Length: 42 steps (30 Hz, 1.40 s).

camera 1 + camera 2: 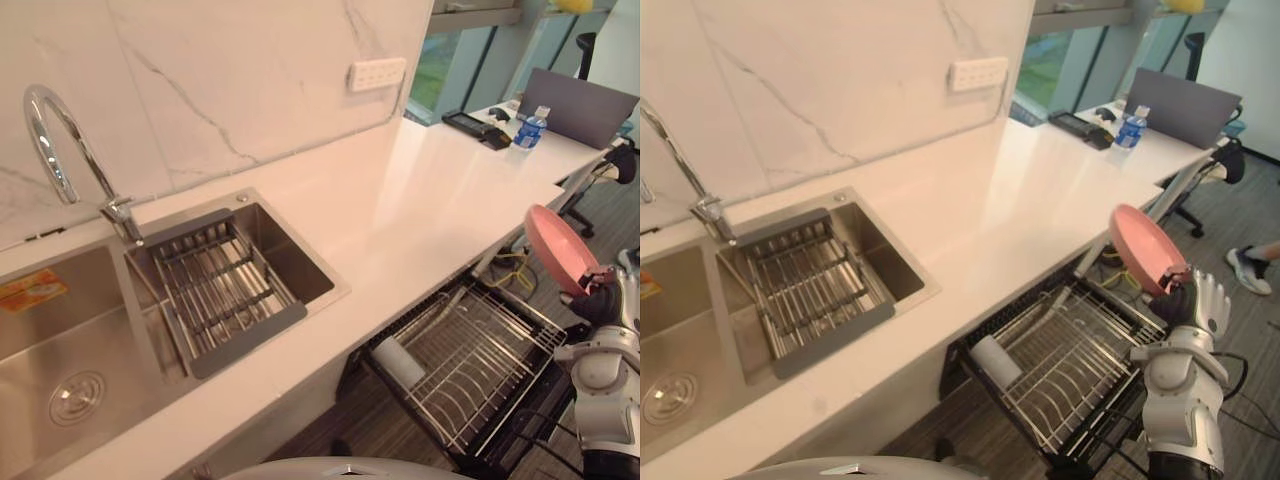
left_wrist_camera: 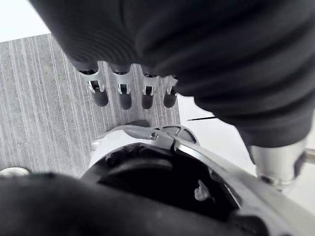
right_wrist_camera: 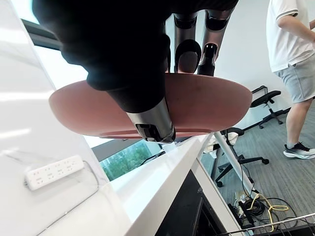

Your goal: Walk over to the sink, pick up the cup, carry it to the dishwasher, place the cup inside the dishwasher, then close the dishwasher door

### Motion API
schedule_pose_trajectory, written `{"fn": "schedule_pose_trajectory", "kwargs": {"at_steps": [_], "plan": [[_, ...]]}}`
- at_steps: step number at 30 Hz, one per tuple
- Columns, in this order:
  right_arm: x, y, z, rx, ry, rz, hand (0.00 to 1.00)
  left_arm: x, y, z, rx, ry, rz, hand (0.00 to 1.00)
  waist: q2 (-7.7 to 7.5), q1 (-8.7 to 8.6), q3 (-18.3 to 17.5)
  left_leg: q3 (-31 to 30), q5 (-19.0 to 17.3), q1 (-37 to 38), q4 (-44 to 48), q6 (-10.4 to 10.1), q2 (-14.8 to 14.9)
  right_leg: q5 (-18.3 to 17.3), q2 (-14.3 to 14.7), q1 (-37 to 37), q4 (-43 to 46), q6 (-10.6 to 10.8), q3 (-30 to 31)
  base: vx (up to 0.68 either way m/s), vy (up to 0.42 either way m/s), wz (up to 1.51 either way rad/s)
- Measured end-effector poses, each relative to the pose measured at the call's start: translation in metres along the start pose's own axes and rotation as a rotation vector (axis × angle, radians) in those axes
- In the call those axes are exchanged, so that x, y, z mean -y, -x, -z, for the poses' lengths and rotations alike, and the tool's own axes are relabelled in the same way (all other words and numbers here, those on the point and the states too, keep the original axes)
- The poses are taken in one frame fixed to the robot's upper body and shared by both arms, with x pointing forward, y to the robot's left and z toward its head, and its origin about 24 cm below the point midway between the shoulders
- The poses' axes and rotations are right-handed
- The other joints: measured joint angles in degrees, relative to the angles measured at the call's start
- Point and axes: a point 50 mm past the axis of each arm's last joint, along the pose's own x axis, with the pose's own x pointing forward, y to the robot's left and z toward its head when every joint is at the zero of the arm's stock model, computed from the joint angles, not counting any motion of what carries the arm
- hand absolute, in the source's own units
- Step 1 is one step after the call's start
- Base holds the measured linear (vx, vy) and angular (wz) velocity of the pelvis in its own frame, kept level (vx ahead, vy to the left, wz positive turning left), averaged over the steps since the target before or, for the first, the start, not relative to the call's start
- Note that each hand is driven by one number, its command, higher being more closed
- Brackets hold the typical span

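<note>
The right robot hand (image 1: 1196, 300) covers the lower rim of the pink dish (image 1: 1145, 247), and in the right wrist view its thumb hides part of the dish's wall. The larger sink basin (image 1: 60, 350) is cut off at the left edge. The white cylinder (image 1: 996, 362) in the dishwasher rack (image 1: 1070, 370) is too small to identify. The person (image 3: 290, 39) is cut off at the top edge.

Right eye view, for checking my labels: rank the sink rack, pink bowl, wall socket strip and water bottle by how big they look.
1. sink rack
2. pink bowl, though it is nearer the camera
3. socket strip
4. water bottle, the farthest away
</note>
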Motion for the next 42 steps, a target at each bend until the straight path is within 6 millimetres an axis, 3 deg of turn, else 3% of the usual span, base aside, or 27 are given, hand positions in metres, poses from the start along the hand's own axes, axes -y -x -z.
{"fn": "schedule_pose_trajectory", "kwargs": {"at_steps": [5,13,21,26,32,36,39,42], "plan": [[-0.017,0.02,0.01,-0.071,-0.034,-0.023,1.0,0.002,0.0,-0.007,0.029,-0.063,-0.015,0.0,0.26,0.31,0.3,0.1,-0.4,0.6,0.2,-0.6,0.8,-0.5,0.4,0.7,0.0,-0.2,-1.2,-0.01,-0.008,0.0],[-0.056,0.063,0.042,-0.284,-0.046,-0.105,1.0,0.011,0.001,-0.023,0.076,-0.089,-0.012,0.0,1.09,2.46,3.1,-0.1,-1.1,0.1,1.0,-1.3,2.0,-1.0,0.8,0.8,0.0,-0.2,-3.3,-0.02,-0.011,0.03],[-0.077,0.085,0.055,-0.396,-0.045,-0.133,1.0,0.017,0.001,-0.033,0.103,-0.086,0.01,0.0,1.33,4.08,4.9,-0.7,-1.1,-0.5,1.0,-1.3,2.3,-0.8,0.9,1.0,0.1,0.1,-4.1,-0.03,-0.003,0.05],[-0.102,0.1,0.064,-0.479,-0.039,-0.219,1.0,0.022,0.002,-0.042,0.121,-0.077,0.041,0.0,1.43,4.87,6.9,-2.7,-1.1,-2.2,1.8,-1.3,2.2,-1.0,0.2,0.5,0.0,0.2,-5.5,-0.07,0.002,0.15],[-0.12,0.096,0.062,-0.586,-0.126,-0.214,1.0,0.031,0.005,-0.064,0.176,-0.031,0.09,0.0,2.4,6.03,10.7,-4.7,-0.7,-7.0,3.3,-0.7,1.9,-0.1,-0.6,-2.8,0.2,-0.1,-6.6,-0.08,-0.007,0.15],[-0.124,0.075,0.046,-0.645,-0.314,-0.126,1.0,0.04,0.009,-0.081,0.223,0.005,0.132,0.0,3.63,6.55,15.5,-4.9,-0.4,-10.3,4.7,-0.2,1.8,0.9,-1.0,-5.4,0.4,-0.4,-6.5,-0.07,-0.01,0.02],[-0.123,0.071,0.046,-0.66,-0.344,-0.108,1.0,0.044,0.01,-0.086,0.236,0.028,0.154,0.0,4.29,6.76,16.4,-5.0,-0.3,-11.6,5.1,-0.1,1.6,1.0,-1.2,-6.4,0.5,-0.4,-6.5,-0.06,0.008,0.03],[-0.114,0.059,0.052,-0.665,-0.331,-0.058,1.0,0.057,0.013,-0.095,0.27,0.021,0.199,0.0,6.01,6.74,18.3,-6.1,0.2,-13.6,6.5,0.3,0.9,1.0,-2.4,-7.7,0.8,-0.2,-6.8,-0.04,0.031,0.11]]}}
